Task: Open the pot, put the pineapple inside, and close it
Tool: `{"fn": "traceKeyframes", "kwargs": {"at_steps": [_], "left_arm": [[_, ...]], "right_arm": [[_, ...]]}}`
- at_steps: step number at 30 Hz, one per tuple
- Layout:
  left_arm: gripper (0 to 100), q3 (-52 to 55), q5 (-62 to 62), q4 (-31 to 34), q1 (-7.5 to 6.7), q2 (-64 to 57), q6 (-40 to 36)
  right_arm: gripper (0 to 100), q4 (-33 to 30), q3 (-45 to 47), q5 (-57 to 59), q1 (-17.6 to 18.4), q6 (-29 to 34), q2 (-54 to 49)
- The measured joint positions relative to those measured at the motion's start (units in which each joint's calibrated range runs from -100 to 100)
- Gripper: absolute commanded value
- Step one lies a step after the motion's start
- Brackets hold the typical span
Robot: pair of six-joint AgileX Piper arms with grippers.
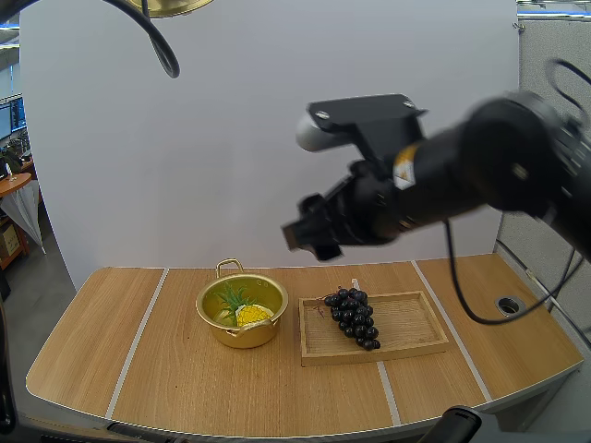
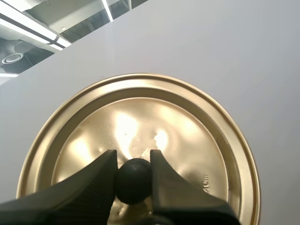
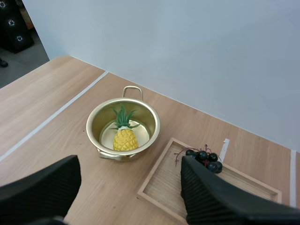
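Observation:
The golden pot point(image 1: 242, 310) stands uncovered on the table with the yellow pineapple point(image 1: 249, 312) lying inside it. Its golden lid point(image 2: 140, 140) hangs high in the air, its rim just visible at the top of the high view point(image 1: 175, 7). My left gripper point(image 2: 134, 180) is shut on the lid's black knob point(image 2: 134, 182). My right gripper point(image 3: 130, 161) is open, with nothing between its fingers, and hovers well above the table to the right of the pot point(image 3: 123, 125) and pineapple point(image 3: 124, 137); the same gripper point(image 1: 309, 235) is held high.
Right of the pot lies a wooden tray point(image 1: 406, 337) with a bunch of dark grapes point(image 1: 353, 317) at its left end; tray point(image 3: 164, 187) and grapes point(image 3: 204, 156) lie beside my right fingers. A round hole point(image 1: 508, 305) sits near the table's right edge.

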Motion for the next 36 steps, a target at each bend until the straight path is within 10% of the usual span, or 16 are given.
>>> {"fn": "traceKeyframes", "kwargs": {"at_steps": [18,24,36], "left_arm": [[0,0.0,0.0,0.0,0.00,0.0,0.0],[0,0.0,0.0,0.0,0.00,0.0,0.0],[0,0.0,0.0,0.0,0.00,0.0,0.0]], "right_arm": [[100,-4.7,10.6,15.9,0.0,0.0,-20.6],[3,-4.8,10.7,15.9,0.0,0.0,-20.6],[0,-5.0,10.7,15.9,0.0,0.0,-20.6]]}}
